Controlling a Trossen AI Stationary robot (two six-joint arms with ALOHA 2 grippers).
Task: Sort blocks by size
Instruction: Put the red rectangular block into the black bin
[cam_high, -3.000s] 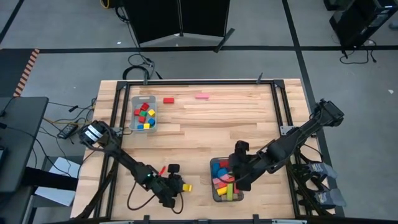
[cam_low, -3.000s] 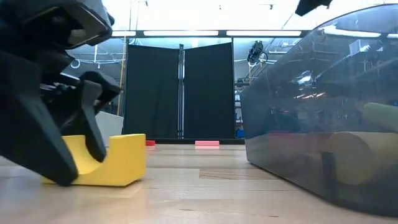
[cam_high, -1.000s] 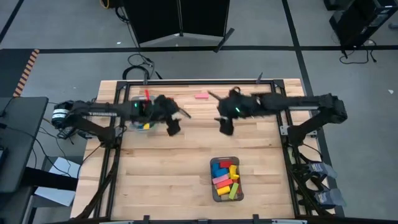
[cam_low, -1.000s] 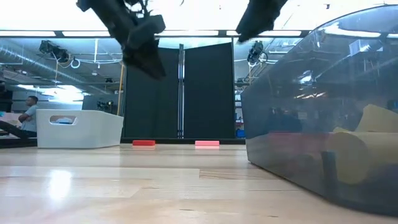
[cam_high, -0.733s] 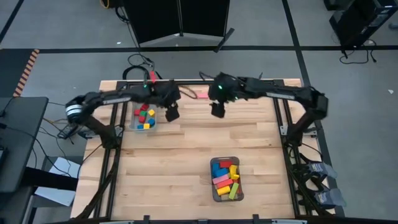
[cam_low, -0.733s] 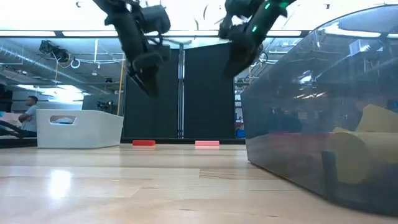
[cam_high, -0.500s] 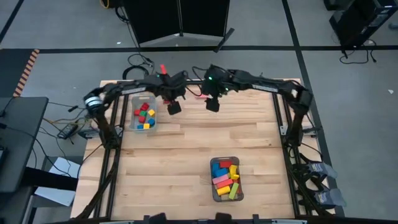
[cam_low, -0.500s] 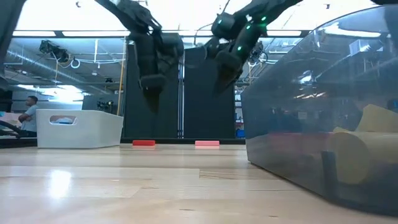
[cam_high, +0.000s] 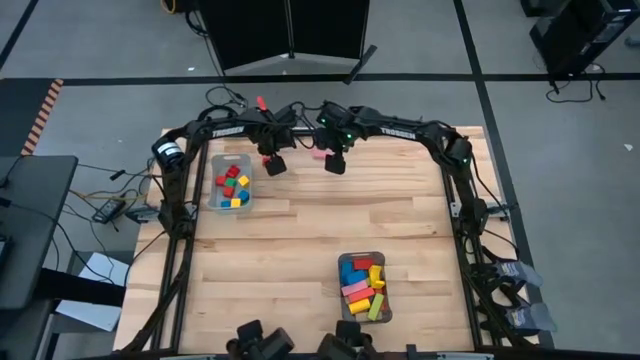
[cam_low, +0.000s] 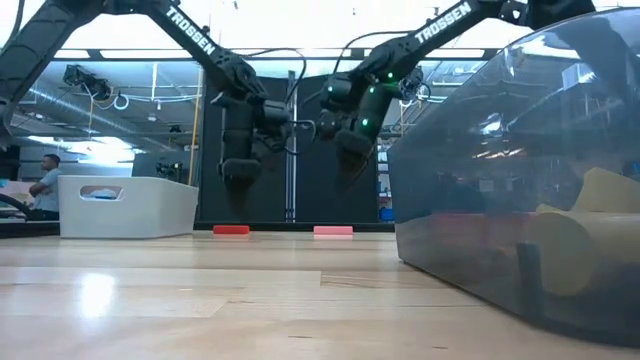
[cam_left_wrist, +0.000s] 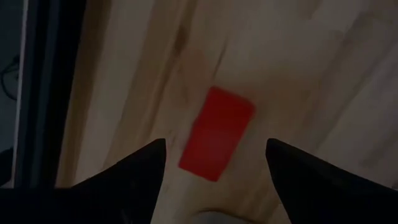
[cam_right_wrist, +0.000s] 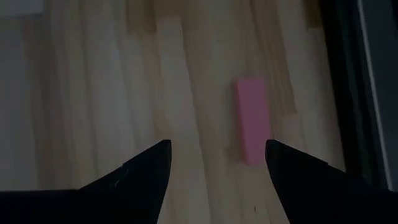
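A red block (cam_left_wrist: 217, 132) and a pink bar (cam_right_wrist: 250, 120) lie flat on the table near its far edge; both also show in the low view, red (cam_low: 232, 230) and pink (cam_low: 333, 231). My left gripper (cam_left_wrist: 216, 143) hangs open above the red block, which it hides in the high view (cam_high: 272, 163). My right gripper (cam_right_wrist: 217, 143) hangs open above the table just beside the pink bar (cam_high: 319, 155), and it also shows in the high view (cam_high: 335, 163). Neither gripper touches anything.
A grey tray (cam_high: 216, 160) at the far left holds several small coloured cubes. A second tray (cam_high: 345, 260) near the front edge holds several longer coloured bars and fills the low view's right side (cam_low: 520, 180). A dark frame rail (cam_high: 400, 133) runs along the far edge.
Both arms have swung from near the front edge toward the far edge and stretched out along it. My left gripper has come over the red block; my right gripper has gone toward the far edge and leftward, next to the pink bar. The yellow block my left gripper held has gone into the front tray; the red block and the pink bar have stayed where they were.
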